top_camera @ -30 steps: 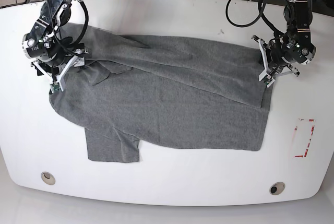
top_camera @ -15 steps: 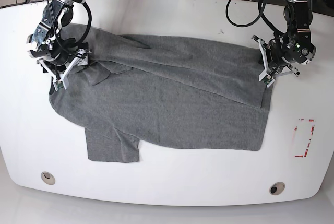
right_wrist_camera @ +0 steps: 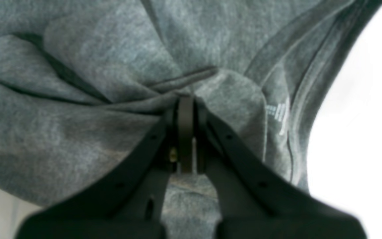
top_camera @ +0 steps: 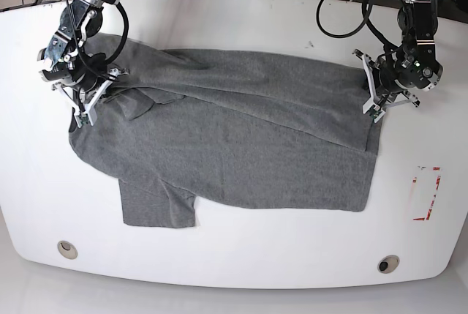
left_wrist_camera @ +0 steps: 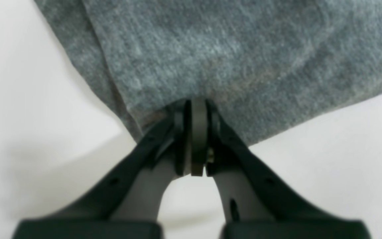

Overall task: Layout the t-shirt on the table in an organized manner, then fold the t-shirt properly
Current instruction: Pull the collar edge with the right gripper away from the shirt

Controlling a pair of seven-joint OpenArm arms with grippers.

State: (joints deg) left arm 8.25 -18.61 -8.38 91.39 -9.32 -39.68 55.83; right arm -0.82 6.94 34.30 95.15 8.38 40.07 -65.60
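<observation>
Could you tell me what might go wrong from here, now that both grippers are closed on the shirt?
1. The right gripper has pinched a bunched knot of folds near the collar of the t-shirt, so a pull may drag several layers rather than one.
2. The left gripper holds only the very edge of the cloth, so it could slip out.
3. Only the far side lies folded inward; uneven pulling might skew it across the table.

The t-shirt (top_camera: 234, 138) lies spread across the middle of the table (top_camera: 234, 21), with one layer folded over along its far side. A sleeve sticks out toward the near edge on the base view's left. A sticker (top_camera: 426, 193) lies near the right edge, apart from the shirt.
</observation>
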